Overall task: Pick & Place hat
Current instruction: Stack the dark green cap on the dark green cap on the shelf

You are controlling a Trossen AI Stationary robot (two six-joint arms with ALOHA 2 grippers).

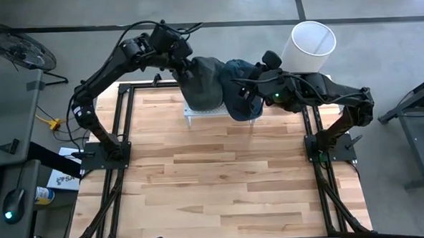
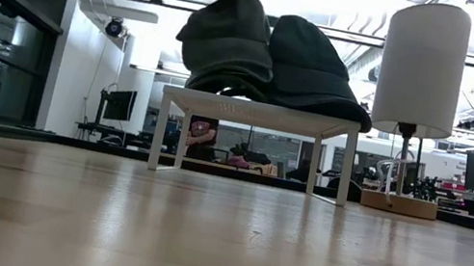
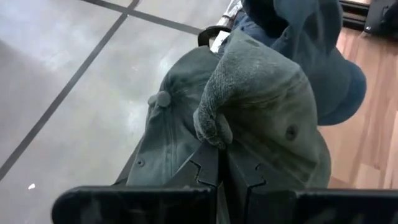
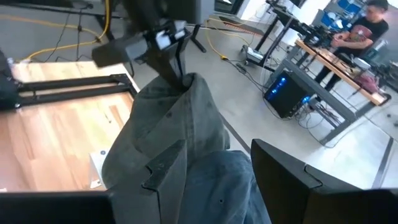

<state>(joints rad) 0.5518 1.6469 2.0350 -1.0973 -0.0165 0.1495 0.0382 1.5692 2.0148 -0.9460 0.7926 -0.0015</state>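
Observation:
Two caps sit side by side on a small white stand (image 2: 260, 113) at the table's far edge. The grey-green cap (image 1: 203, 87) (image 2: 228, 43) is on the left and the dark blue cap (image 1: 238, 96) (image 2: 312, 68) on the right, and they touch. My left gripper (image 1: 184, 66) (image 3: 221, 149) is over the grey-green cap, shut on its crown. My right gripper (image 1: 248, 85) (image 4: 217, 168) is open, held in the air above the blue cap (image 4: 217, 186). My left gripper pinches a bunched fold of the grey-green cap's crown (image 3: 211, 127) between its two fingers. It comes from above, slanting in from the far left. The crown is drawn up into a peak (image 4: 186, 84), and the cap's lower part still lies on the stand. My right gripper is clear of the blue cap's crown; its fingers (image 4: 165, 165) do not touch the cloth.
A lamp with a tall white cylindrical shade (image 1: 313, 46) (image 2: 422, 68) stands just right of the stand, close to my right arm. The wooden tabletop (image 1: 222, 176) stretches toward the near edge. In the right wrist view, a person sits at a desk (image 4: 360, 31) beyond the table.

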